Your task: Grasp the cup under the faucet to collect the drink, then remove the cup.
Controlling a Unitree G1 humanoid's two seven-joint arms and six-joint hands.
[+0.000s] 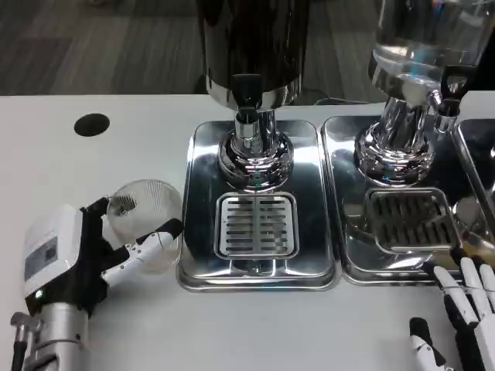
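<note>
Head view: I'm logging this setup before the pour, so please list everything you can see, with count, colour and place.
Cup: one, clear ribbed, upright left of the middle tray, held by the left robot hand.
Drink dispensers: two; a dark one at centre back, a clear one at right back.
Faucets: two, black handles, one on each dispenser.
Drip trays: three, shiny steel; middle and right, each with a slotted grate, and one partly cut off at the right edge.
Table: one, white, with a dark round hole at left.
Left robot hand: white and black, lower left.
Right robot hand: white and black, lower right, holding nothing.
</note>
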